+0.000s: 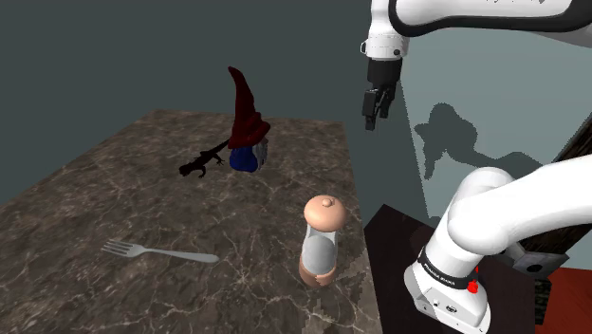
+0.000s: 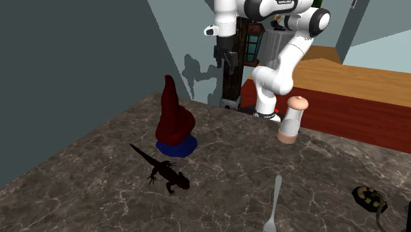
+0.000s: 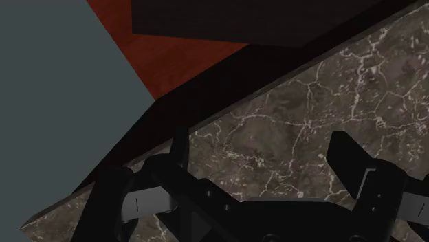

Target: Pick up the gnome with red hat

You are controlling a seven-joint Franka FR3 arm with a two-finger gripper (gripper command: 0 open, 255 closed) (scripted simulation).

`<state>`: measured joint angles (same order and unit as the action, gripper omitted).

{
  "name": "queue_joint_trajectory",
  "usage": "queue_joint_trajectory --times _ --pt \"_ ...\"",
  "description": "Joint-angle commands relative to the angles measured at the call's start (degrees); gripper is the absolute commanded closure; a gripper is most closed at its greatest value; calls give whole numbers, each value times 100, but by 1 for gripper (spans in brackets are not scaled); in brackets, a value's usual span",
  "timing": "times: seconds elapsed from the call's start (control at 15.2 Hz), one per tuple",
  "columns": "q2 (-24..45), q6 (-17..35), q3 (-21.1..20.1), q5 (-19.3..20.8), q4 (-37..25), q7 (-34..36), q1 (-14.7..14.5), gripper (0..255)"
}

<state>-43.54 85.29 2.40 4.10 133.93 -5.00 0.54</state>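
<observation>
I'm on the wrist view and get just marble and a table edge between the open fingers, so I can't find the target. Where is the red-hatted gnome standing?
Observer: The gnome stands upright on the marble table, toward its far edge in the shoulder view. The gripper hangs in the air over the table's stand side, well apart from it.
Operator: Anything crowding it?
Observer: A black lizard lies close beside its base, on the shoulder view's left of it.
Operator: Anything else standing up on the table?
Observer: A grinder stands upright near the stand-side edge, nearer the shoulder camera than the gnome.
</observation>
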Motion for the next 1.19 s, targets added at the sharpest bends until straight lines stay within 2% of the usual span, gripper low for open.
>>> queue_joint_trajectory --times 0.0,0.53,1.12 --pt "0 0 0 0 0 0 0 0" --pt "1038 1241 -87 -198 -663 -272 -334 0" --pt "2171 2290 -223 -394 -1723 -617 -661 0"
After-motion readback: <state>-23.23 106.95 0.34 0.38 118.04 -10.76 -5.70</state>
